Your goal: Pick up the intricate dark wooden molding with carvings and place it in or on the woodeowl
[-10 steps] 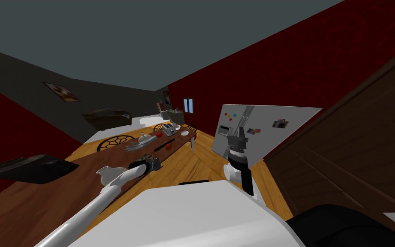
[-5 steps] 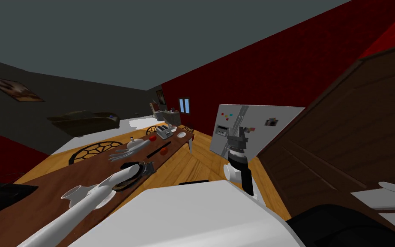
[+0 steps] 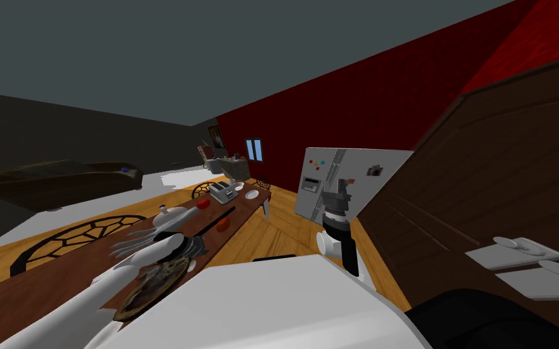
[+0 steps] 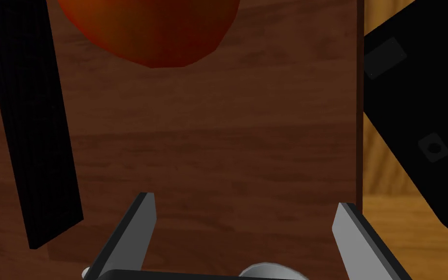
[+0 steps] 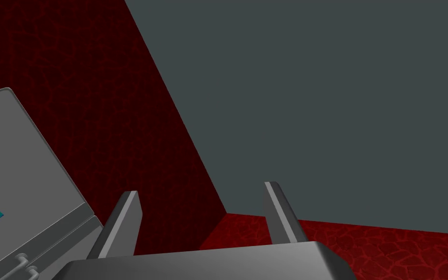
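Observation:
The molding (image 3: 219,218) is a long thin dark strip lying flat on the brown table (image 3: 60,275), beside a red round fruit (image 3: 223,223). In the left wrist view the strip (image 4: 28,121) lies just outside one finger, with the fruit (image 4: 155,29) ahead. My left gripper (image 4: 245,201) hovers open over bare tabletop near the table's edge, holding nothing. A dark carved bowl (image 3: 151,283) sits on the table under my left forearm, behind the left gripper (image 3: 201,243). My right gripper (image 5: 201,206) is open and empty, raised in front of the fridge (image 3: 363,182).
Farther along the table stand a white lidded dish (image 3: 172,213), a toaster (image 3: 222,192) and a white plate (image 3: 252,194). Grey cutlery (image 3: 133,239) lies by my left forearm. A black object (image 4: 422,107) sits past the table edge over wood floor. A dark wooden cabinet (image 3: 502,182) rises on the right.
The whole head view has shifted: I have moved, and the table now lies nearer and lower left. My left hand has passed over the bowl toward the dark strip. The right arm is unchanged.

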### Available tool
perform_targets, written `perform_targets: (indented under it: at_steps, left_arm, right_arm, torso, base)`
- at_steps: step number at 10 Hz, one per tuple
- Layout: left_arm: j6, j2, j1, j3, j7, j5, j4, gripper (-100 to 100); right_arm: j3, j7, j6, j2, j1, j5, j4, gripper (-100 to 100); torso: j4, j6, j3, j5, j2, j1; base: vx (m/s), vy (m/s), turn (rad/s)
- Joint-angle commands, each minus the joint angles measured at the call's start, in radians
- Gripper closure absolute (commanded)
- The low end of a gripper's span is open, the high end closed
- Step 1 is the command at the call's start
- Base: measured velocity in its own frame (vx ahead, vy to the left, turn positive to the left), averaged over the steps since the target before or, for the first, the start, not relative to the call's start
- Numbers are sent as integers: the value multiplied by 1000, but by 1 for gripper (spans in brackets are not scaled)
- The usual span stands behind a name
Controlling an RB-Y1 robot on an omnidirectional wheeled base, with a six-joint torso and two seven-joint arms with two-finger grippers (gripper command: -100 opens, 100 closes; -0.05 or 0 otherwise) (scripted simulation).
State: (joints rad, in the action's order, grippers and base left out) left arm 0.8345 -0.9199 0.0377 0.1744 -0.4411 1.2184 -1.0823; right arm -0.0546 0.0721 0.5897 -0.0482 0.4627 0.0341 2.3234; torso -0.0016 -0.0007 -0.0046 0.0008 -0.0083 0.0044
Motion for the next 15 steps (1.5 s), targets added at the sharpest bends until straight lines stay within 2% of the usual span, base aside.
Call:
perform_targets:
  at_steps: [1,2,4,6,7,8,11,14,15]
  left_arm:
    - [24,-7,-23,2,9,18,50,-100]
    - [24,-7,-23,2,9,18,62,-100]
    - [88,-57,-28,-2,-19,55,134,-100]
    - [88,-57,-28,-2,-19,55,134,-100]
    - [117,-79,-28,-4,-32,70,165,-100]
    - [117,-79,-28,-4,-32,70,165,-100]
    - [185,-122,-23,-7,-61,101,241,-100]
    - [233,-134,-13,-7,-82,119,289,-100]
    - [219,-131,-18,-7,-73,115,284,-100]
  right_arm:
    - [0,0,0,0,0,0,0,0]
    - [0,0,0,0,0,0,0,0]
    - [0,0,0,0,0,0,0,0]
    - [0,0,0,0,0,0,0,0]
    - [0,0,0,0,0,0,0,0]
    - [0,0,0,0,0,0,0,0]
    - [0,0,0,0,0,0,0,0]
    - [0,0,0,0,0,0,0,0]
    - [0,0,0,0,0,0,0,0]
  torso:
    - [0,0,0,0,0,0]
    - [0,-1,1,0,1,-1]
    - [1,0,2,-1,4,-3]
    - [0,-1,0,0,0,1]
    - [0,-1,2,0,3,-2]
    - [1,0,2,0,3,-3]
    - [0,0,0,0,0,1]
    - [-1,0,-2,0,-4,-2]
    - [-1,0,-2,0,-3,-5]
  base:
    - [91,59,-85]
    - [37,23,14]
    - [104,50,-252]
    - [88,70,-22]
    - [72,30,-176]
    - [73,38,-92]
    - [127,75,-215]
    - [171,36,-156]
    - [72,3,-33]
